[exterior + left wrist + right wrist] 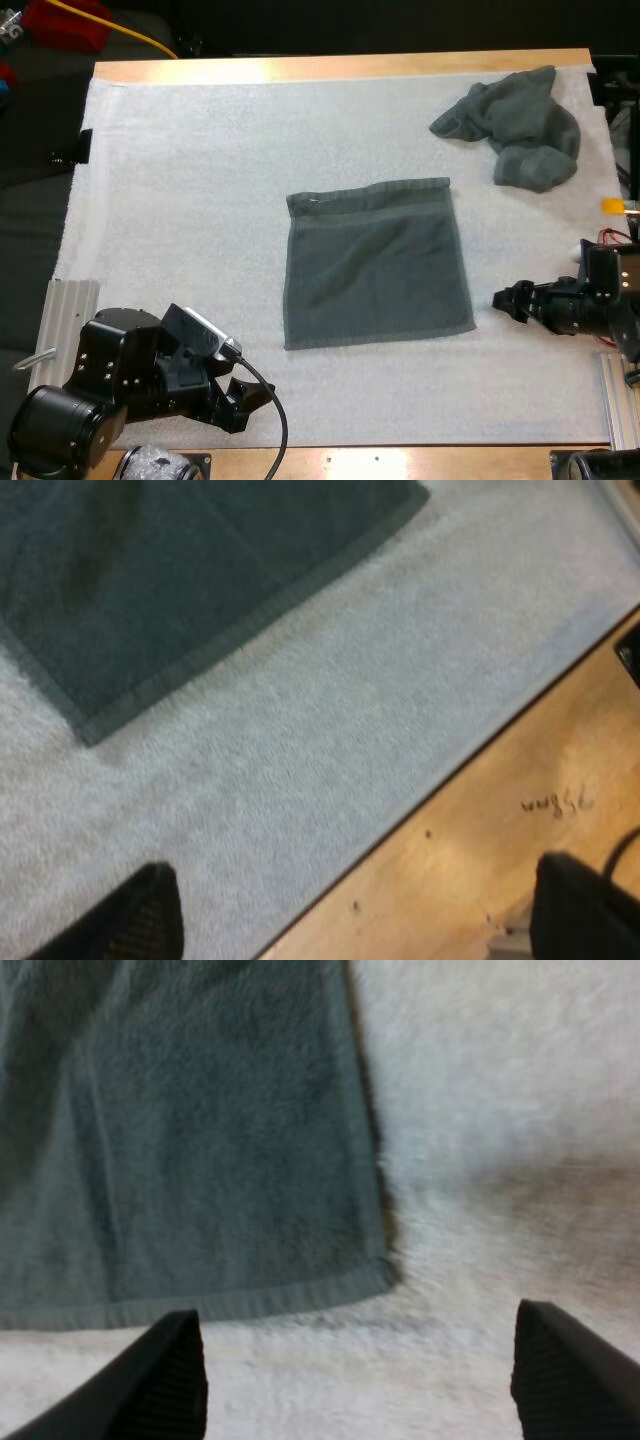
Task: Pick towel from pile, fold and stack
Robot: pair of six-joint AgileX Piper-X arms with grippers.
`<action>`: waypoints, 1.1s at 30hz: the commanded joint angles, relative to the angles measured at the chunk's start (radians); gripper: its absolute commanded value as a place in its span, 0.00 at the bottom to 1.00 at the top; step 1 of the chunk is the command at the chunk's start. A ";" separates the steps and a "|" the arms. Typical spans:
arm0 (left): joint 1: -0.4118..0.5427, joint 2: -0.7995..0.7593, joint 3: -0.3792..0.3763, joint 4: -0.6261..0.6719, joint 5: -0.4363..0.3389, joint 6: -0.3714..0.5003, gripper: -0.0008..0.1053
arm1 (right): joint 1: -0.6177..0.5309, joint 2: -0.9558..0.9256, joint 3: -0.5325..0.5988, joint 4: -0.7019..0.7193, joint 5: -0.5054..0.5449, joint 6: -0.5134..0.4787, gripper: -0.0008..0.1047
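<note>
A flat towel (375, 265), dark grey-green, is laid in the middle of the white mat (200, 150), with its hemmed edge turned to the far side. It appears to be spread out there so that it can be folded. A crumpled towel (515, 125) is found at the far right corner of the mat, well apart from the flat one. It is judged to be the pile, kept outside the folding area.

The left gripper (250, 395) is held high over the near edge of the mat, near the near left corner of the flat towel but apart from it. In the left wrist view its fingers (140, 920) are seen wide apart, with only the mat and the wooden worktop (520, 820) between them. The right gripper (510, 298) is held just beside the right edge of the flat towel, close to its near right corner, and is pointed toward it. Its fingers (575, 1380) are apart as well and clear of the cloth.

One gripper is thus placed toward each near corner, probably so that both corners can be taken together. The fold is judged not yet begun. Care will be needed that the soft mat is not pinched together with the cloth.
</note>
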 commanded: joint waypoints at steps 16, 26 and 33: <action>-0.005 -0.004 -0.004 -0.034 0.014 -0.007 0.66 | -0.002 0.187 0.084 -0.175 -0.079 0.074 0.61; -0.005 0.068 -0.004 -0.046 -0.009 -0.078 0.66 | -0.002 0.229 0.086 -0.221 -0.100 0.104 0.61; -0.005 0.145 -0.004 -0.046 -0.008 -0.078 0.66 | -0.002 0.279 0.089 -0.232 -0.129 0.109 0.61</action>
